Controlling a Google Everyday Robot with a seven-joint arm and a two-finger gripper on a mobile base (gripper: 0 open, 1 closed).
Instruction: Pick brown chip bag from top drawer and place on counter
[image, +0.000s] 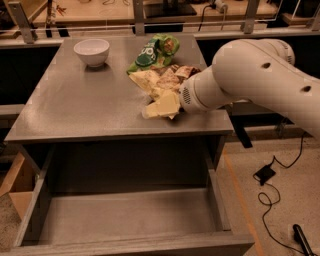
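Observation:
The brown chip bag (169, 78) lies on the counter (85, 107) at its right middle, with its pale yellow end toward the left. It rests just in front of a smaller green bag (152, 50). My gripper (162, 105) sits at the front edge of the brown bag, low over the counter. The white arm reaches in from the right and hides the bag's right end. The top drawer (35, 207) is pulled open below the counter, and I see nothing in it.
A white bowl (92, 51) stands at the counter's back left. A black adapter with its cable (265, 174) lies on the floor to the right. A cardboard box (15, 185) sits by the drawer's left side. Shelves and rails run behind the counter.

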